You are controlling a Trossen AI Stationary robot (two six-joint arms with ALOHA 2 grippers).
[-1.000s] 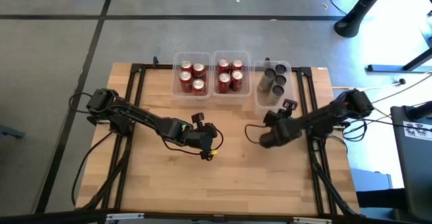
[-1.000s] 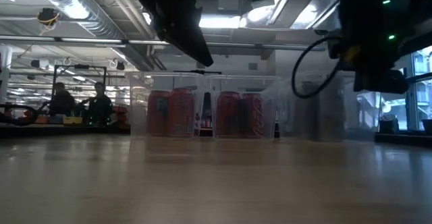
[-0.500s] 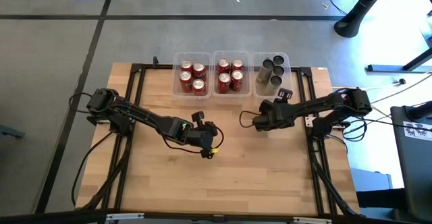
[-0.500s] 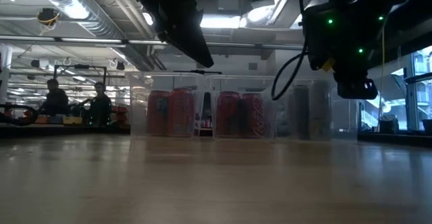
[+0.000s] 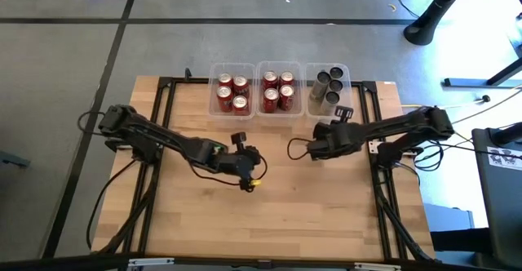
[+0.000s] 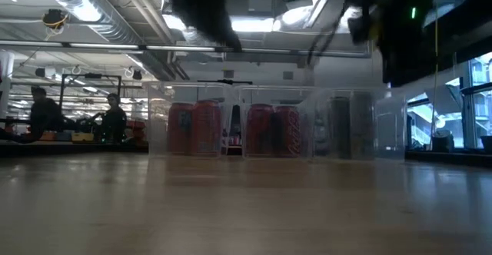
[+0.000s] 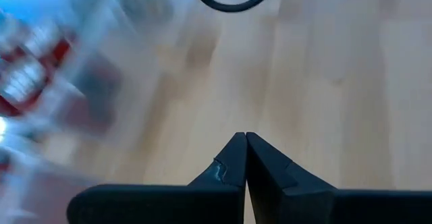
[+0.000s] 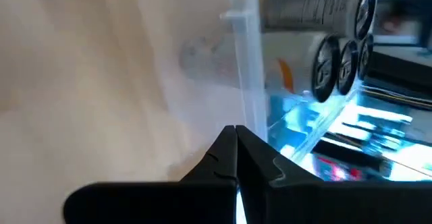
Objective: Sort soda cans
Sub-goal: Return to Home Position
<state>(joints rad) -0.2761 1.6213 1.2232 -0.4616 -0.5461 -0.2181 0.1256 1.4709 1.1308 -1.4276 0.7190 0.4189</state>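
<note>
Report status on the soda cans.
Left hand shut, empty, mid-table. Right hand shut, empty, right of centre. Red cylindrical soda cans and dark grey soda cans sorted in clear plastic bins. Nothing in the way.

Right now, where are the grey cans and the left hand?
grey cans [image 5: 335,82]: high view, their tops.
left hand [image 7: 244,137]: left wrist view, its shut fingertips.

The red soda cans [image 5: 240,102] stand upright, silver tops up, in two tight clusters side by side at the middle of the table's [image 5: 269,214] far edge. Each cluster sits inside its own clear bin [image 5: 277,116]. The dark soda cans [image 5: 329,88], grey-black with dark tops, stand upright in a third bin just to the right, toward the far right corner. From table height, the red sides show through the clear walls.
</note>
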